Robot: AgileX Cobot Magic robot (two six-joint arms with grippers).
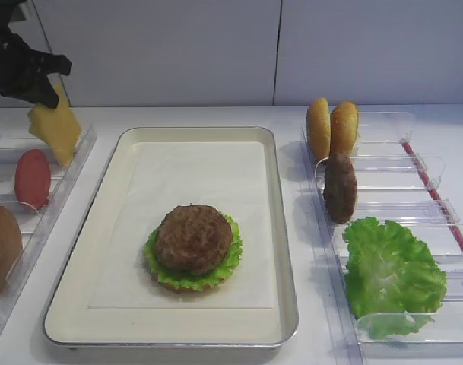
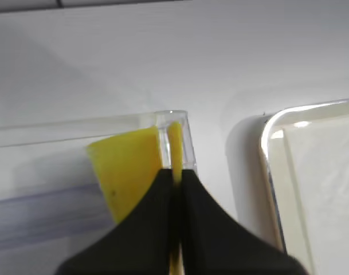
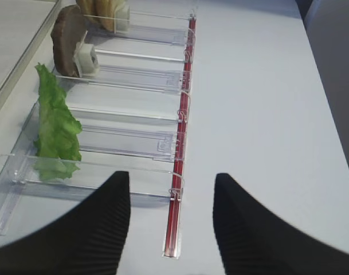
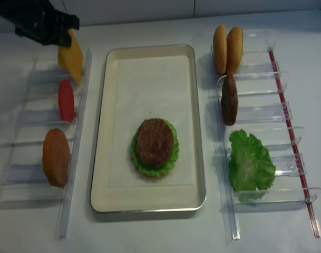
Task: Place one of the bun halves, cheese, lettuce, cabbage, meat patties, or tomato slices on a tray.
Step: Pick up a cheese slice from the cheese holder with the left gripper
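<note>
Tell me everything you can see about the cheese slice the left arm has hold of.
The cheese is a thin, flat, square yellow-orange slice, smooth and plastic-looking. It hangs tilted, one corner down, above the far end of the clear bin left of the tray. The left tool is shut on its upper edge, seen edge-on in the left wrist view. A second, paler yellow slice sits beside it in the bin.

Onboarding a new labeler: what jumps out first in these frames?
The half-built burger: a meat patty on lettuce, sitting toward the near end of the tray. Next, the left gripper at far left, jaws shut on a cheese slice hanging above the clear bins. On the right, spare bun halves, another patty and a big lettuce leaf wait in their rack.
</note>
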